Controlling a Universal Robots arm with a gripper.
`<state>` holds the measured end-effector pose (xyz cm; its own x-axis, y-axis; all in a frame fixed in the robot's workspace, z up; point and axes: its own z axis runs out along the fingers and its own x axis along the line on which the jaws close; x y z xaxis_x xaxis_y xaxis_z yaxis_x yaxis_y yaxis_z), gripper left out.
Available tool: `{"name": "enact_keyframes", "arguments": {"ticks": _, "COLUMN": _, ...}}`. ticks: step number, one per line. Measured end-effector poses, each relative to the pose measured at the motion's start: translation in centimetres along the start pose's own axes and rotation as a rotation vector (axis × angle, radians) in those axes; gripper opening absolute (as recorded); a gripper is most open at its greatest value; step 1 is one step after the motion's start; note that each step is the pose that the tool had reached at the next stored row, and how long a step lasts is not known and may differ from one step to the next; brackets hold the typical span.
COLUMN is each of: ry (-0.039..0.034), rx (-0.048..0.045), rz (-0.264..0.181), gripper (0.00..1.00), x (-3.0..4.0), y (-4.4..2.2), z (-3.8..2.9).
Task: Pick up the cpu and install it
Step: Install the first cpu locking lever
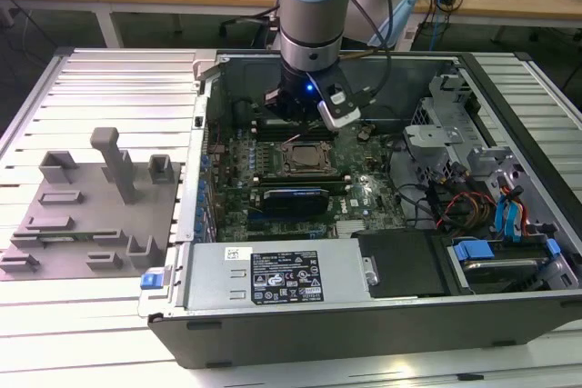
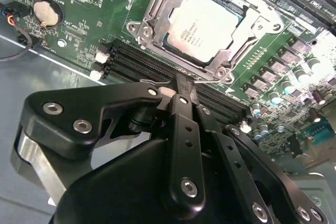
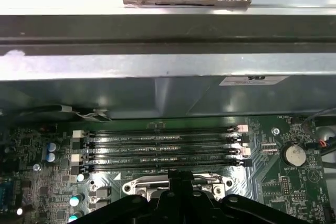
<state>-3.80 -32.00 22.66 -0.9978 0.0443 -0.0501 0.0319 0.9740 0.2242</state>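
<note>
The cpu [image 2: 202, 27], a flat square chip with a silvery-grey top, lies inside the metal socket frame [image 2: 152, 11] on the green motherboard [image 1: 364, 193]. In the exterior view the cpu [image 1: 303, 159] sits mid-board, just in front of my gripper [image 1: 298, 126]. My gripper [image 2: 182, 85] hangs over the black memory slots [image 2: 152, 64] beside the socket, apart from the chip. Its two black fingers are pressed together with nothing seen between them. In the first wrist view the gripper [image 3: 176, 176] covers part of the socket frame [image 3: 136, 186].
The open computer case [image 1: 364, 333] walls in the board. A power supply [image 1: 273, 274] lies along the front. A drive cage [image 1: 446, 134] and loose cables [image 1: 473, 206] crowd the exterior view's right. A grey fixture plate [image 1: 82, 215] rests outside on the left.
</note>
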Motion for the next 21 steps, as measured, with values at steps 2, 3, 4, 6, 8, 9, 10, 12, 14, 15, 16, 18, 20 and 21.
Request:
{"name": "enact_keyframes", "arguments": {"ticks": 2, "ry": -0.0007, "rx": 0.0007, "rz": 0.003, "gripper": 0.11, "x": 0.01, "y": 0.26, "z": 0.1}}
{"name": "enact_keyframes", "arguments": {"ticks": 3, "ry": -0.0008, "rx": 0.0008, "rz": 0.003, "gripper": 0.11, "x": 0.02, "y": 0.41, "z": 0.14}}
{"name": "enact_keyframes", "arguments": {"ticks": 4, "ry": -0.0009, "rx": 0.0009, "rz": 0.003, "gripper": 0.11, "x": 0.03, "y": 0.52, "z": 0.17}}
{"name": "enact_keyframes", "arguments": {"ticks": 6, "ry": -0.0009, "rx": 0.0015, "rz": 0.003, "gripper": 0.11, "x": 0.04, "y": 0.81, "z": 0.28}}
{"name": "enact_keyframes", "arguments": {"ticks": 8, "ry": -0.0007, "rx": 0.0028, "rz": 0.003, "gripper": 0.11, "x": 0.05, "y": 0.8, "z": 0.42}}
{"name": "enact_keyframes", "arguments": {"ticks": 9, "ry": -0.0008, "rx": 0.0033, "rz": 0.002, "gripper": 0.11, "x": 0.05, "y": 0.78, "z": 0.54}}
{"name": "enact_keyframes", "arguments": {"ticks": 10, "ry": -0.0011, "rx": 0.0044, "rz": 0.001, "gripper": 0.11, "x": 0.07, "y": 0.74, "z": 0.74}}
{"name": "enact_keyframes", "arguments": {"ticks": 12, "ry": -0.0036, "rx": 0.005, "rz": -0.003, "gripper": 0.11, "x": 0.09, "y": 0.71, "z": 0.92}}
{"name": "enact_keyframes", "arguments": {"ticks": 14, "ry": -0.0086, "rx": 0.0054, "rz": -0.008, "gripper": 0.11, "x": 0.12, "y": 0.66, "z": 1.12}}
{"name": "enact_keyframes", "arguments": {"ticks": 15, "ry": -0.0107, "rx": 0.006, "rz": -0.01, "gripper": 0.11, "x": 0.14, "y": 0.64, "z": 1.21}}
{"name": "enact_keyframes", "arguments": {"ticks": 16, "ry": -0.0128, "rx": 0.0068, "rz": -0.012, "gripper": 0.11, "x": 0.17, "y": 0.62, "z": 1.28}}
{"name": "enact_keyframes", "arguments": {"ticks": 18, "ry": -0.018, "rx": 0.0085, "rz": -0.015, "gripper": 0.11, "x": 0.21, "y": 0.59, "z": 1.4}}
{"name": "enact_keyframes", "arguments": {"ticks": 20, "ry": -0.0215, "rx": 0.0098, "rz": -0.017, "gripper": 0.11, "x": 0.22, "y": 0.56, "z": 1.53}}
{"name": "enact_keyframes", "arguments": {"ticks": 21, "ry": -0.0223, "rx": 0.0106, "rz": -0.017, "gripper": 0.11, "x": 0.23, "y": 0.55, "z": 1.57}}
